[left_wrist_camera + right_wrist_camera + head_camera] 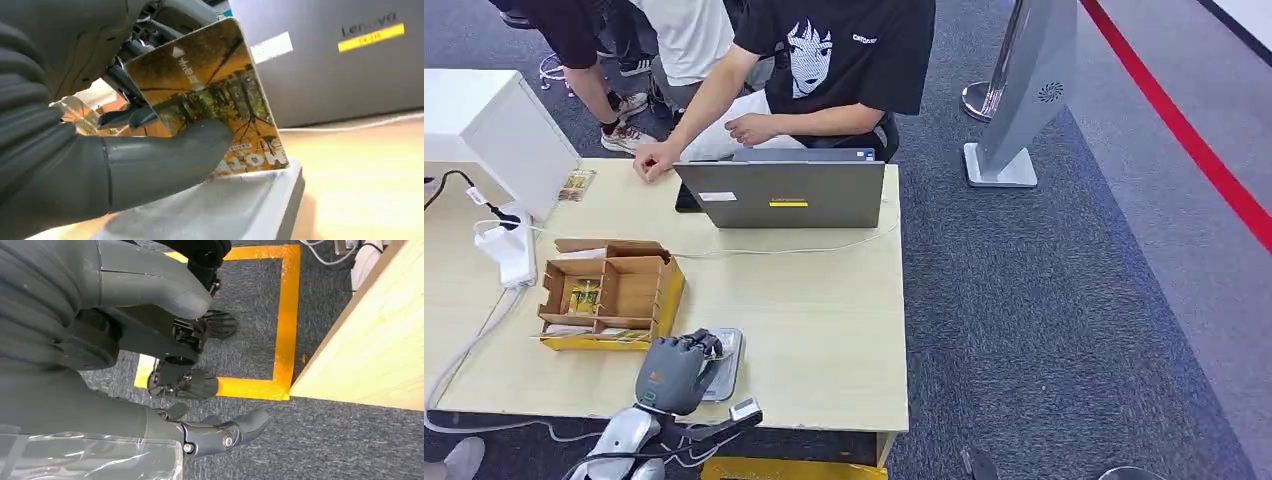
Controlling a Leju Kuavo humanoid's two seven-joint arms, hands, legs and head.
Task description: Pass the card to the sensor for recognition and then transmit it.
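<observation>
Recognition step is in hand, by my judgement: the left robot hand [75, 150] grasps the card [210, 95], a yellow-orange printed card with a tree picture, pinched between the thick grey thumb and the darker fingers [125, 85] behind it. In the left wrist view the card stands tilted, its lower edge at or just above the grey slab of the sensor [235, 210]; whether the two are actually touching cannot be told. In the head view the same robot hand [674, 368] sits over the silver-grey sensor [727, 362] near the front edge of the light wooden surface [824, 320], with the card itself hidden under the fingers there. Just beside the sensor, further in, stands the compartmented cardboard box [609, 295], with what look like more cards in it. An open grey laptop [784, 192] stands at the far side, back toward the robot, and a seated person in a black shirt rests a hand [652, 160] on the surface beside it. The right robot hand [210, 385] hangs below surface level over grey carpet and yellow floor tape [285, 315]; it is released, fingers apart and holding nothing. Assessment: the card is presented but not yet handed on. The next move calls for laying the card flatter against the sensor face if no reading registers, then lifting it clear without slackening the pinch and carrying it toward whoever receives it. The thumb covers little of the card, so slippage in transit is the risk to watch.
</observation>
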